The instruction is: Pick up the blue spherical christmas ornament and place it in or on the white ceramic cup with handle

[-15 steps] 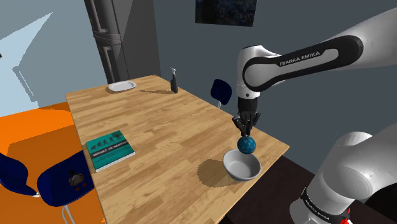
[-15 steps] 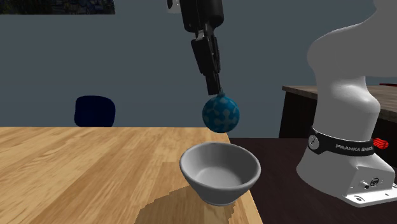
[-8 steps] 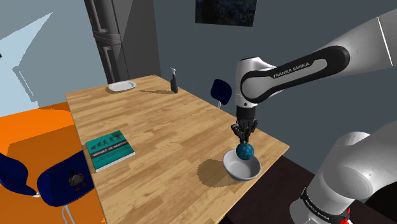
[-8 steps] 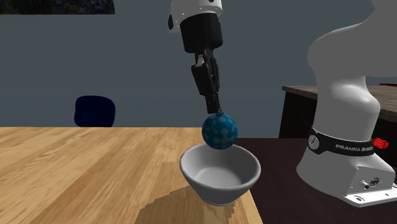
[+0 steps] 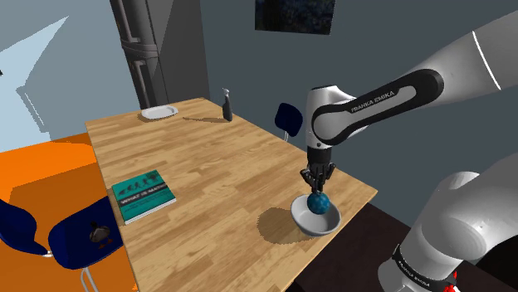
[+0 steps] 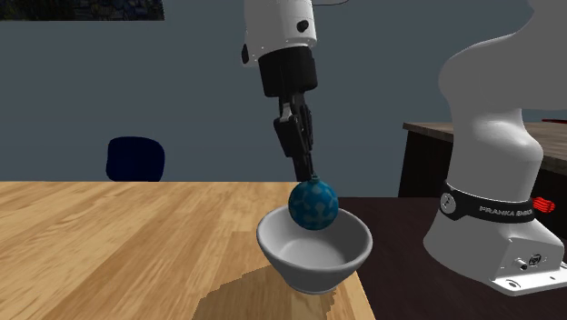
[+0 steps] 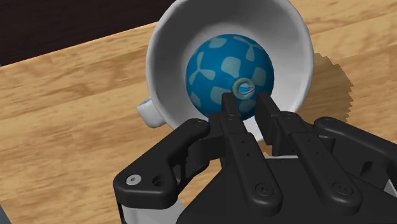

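We find the gripper (image 7: pixel 245 97) pinching the blue patterned ornament (image 7: pixel 219 67) by its top cap, within the mouth of the white handled cup (image 7: pixel 167 38). Risk: an off-centre release may bounce it over the cup's rim.

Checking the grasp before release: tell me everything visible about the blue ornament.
The ornament is a blue sphere with lighter blue patches and a small round cap on top. The gripper pinches that cap, so it hangs partly inside the white cup, its top above the rim. Contact with the cup's inside cannot be told.
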Controlling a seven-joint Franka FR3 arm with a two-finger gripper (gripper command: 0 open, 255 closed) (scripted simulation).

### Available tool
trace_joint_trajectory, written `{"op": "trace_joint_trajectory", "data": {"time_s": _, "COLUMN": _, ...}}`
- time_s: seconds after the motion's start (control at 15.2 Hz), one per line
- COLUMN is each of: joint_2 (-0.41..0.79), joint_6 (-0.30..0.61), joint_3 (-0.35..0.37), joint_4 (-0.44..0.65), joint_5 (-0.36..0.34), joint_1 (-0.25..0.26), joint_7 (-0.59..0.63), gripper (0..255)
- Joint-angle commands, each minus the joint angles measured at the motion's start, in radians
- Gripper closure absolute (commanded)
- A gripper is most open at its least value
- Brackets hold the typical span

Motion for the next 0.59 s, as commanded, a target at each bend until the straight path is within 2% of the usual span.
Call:
{"op": "trace_joint_trajectory", "data": {"time_s": 0.0, "joint_2": 0.001, "joint_6": 0.002, "joint_3": 0.000, "joint_4": -0.001, "joint_5": 0.000, "joint_1": 0.000, "joint_7": 0.000, "gripper": 255}}
{"op": "trace_joint_trajectory", "data": {"time_s": 0.26, "joint_2": 0.001, "joint_6": 0.002, "joint_3": 0.000, "joint_4": -0.001, "joint_5": 0.000, "joint_1": 0.000, "joint_7": 0.000, "gripper": 255}}
{"op": "trace_joint_trajectory", "data": {"time_s": 0.33, "joint_2": 0.001, "joint_6": 0.002, "joint_3": 0.000, "joint_4": -0.001, "joint_5": 0.000, "joint_1": 0.000, "joint_7": 0.000, "gripper": 0}}
{"op": "trace_joint_trajectory", "data": {"time_s": 0.53, "joint_2": 0.001, "joint_6": 0.003, "joint_3": 0.000, "joint_4": -0.001, "joint_5": 0.000, "joint_1": 0.000, "joint_7": 0.000, "gripper": 0}}
